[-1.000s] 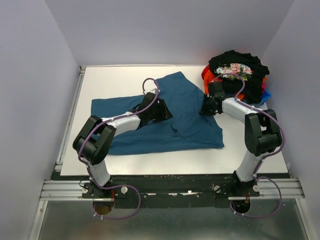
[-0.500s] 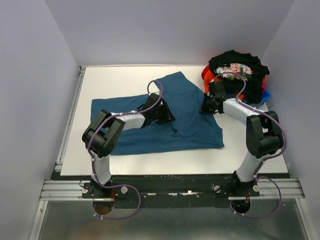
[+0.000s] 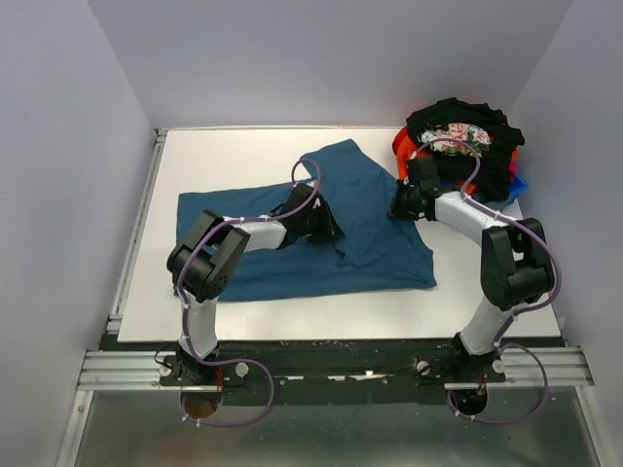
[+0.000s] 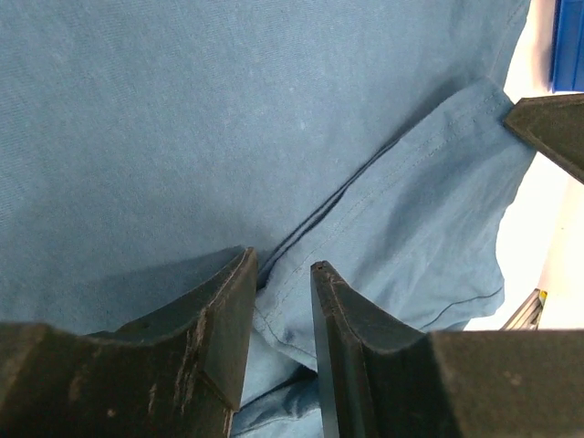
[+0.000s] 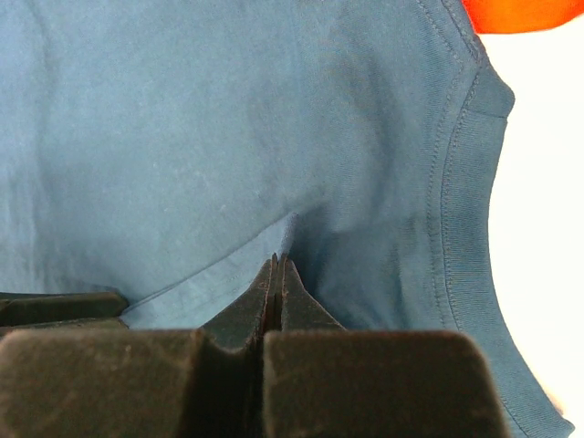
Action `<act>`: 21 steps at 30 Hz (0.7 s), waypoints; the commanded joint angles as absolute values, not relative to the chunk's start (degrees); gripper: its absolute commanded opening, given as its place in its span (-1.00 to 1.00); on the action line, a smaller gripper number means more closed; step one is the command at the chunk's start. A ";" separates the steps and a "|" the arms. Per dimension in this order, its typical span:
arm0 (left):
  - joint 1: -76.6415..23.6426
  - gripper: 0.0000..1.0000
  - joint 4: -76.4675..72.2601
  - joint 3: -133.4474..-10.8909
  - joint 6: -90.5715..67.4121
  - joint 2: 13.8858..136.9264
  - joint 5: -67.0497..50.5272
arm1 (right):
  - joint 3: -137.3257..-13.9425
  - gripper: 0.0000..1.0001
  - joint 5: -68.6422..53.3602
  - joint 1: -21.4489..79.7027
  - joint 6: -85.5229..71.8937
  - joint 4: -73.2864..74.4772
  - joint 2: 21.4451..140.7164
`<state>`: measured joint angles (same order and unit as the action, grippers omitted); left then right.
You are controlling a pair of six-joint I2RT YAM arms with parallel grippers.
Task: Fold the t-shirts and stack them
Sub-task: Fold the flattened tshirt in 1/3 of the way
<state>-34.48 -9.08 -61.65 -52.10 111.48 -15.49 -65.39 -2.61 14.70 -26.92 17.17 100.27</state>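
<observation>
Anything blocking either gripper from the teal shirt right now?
Nothing visible. The right gripper is shut on a raised fold of the teal shirt, and the left gripper straddles its hem, jaws slightly apart. The other shirts lie piled beside it.

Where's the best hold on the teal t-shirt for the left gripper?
Probably its stitched hem, the raised edge below the left gripper. Come down from above: the teal t-shirt lies flat on the table, so only that edge offers a lip.
</observation>
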 commanded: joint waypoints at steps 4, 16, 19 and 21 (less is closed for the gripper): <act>-35.95 -0.48 -6.15 -63.54 -50.63 110.74 -15.29 | -65.21 -0.99 -3.60 15.03 -26.89 16.35 99.32; -35.16 -1.00 -1.68 -68.64 -46.15 109.16 -13.80 | -67.50 -0.99 -3.08 15.03 -27.07 17.49 100.99; -34.54 -1.00 -0.97 -69.17 -45.35 108.46 -13.27 | -68.11 -0.99 -2.81 15.03 -27.16 17.75 101.34; -34.45 -1.00 -0.44 -69.52 -44.83 108.72 -13.18 | -68.81 -0.99 -3.07 15.03 -27.16 18.02 101.95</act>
